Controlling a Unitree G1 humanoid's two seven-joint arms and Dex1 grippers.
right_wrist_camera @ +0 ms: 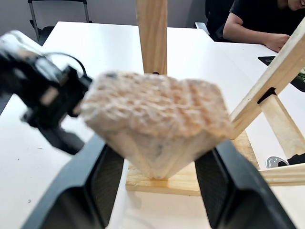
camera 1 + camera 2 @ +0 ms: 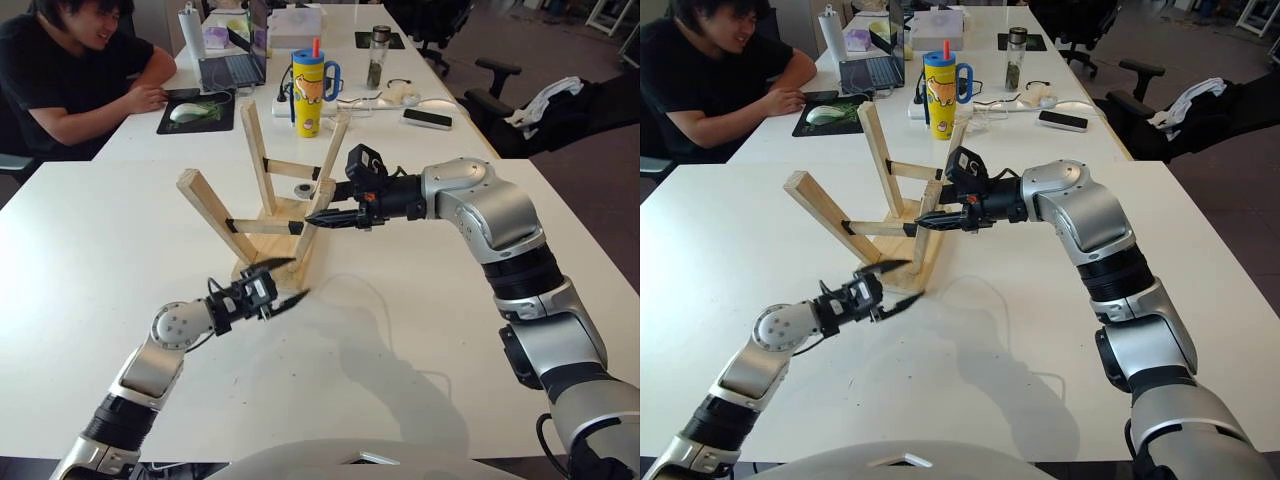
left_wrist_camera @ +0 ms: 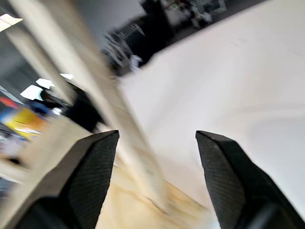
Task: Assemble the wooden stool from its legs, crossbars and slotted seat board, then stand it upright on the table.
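Right wrist view, gripper (image 1: 153,164) clasping stool leg (image 1: 152,114)

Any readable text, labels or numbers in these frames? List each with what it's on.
No text can be read.
Yellow tumbler with blue lid and handle: a printed picture; any lettering is too small to read.
White box on the far table: any print is too small to read.
Open dark laptop: keys are too small to read.
Pale wooden stool: no markings visible.
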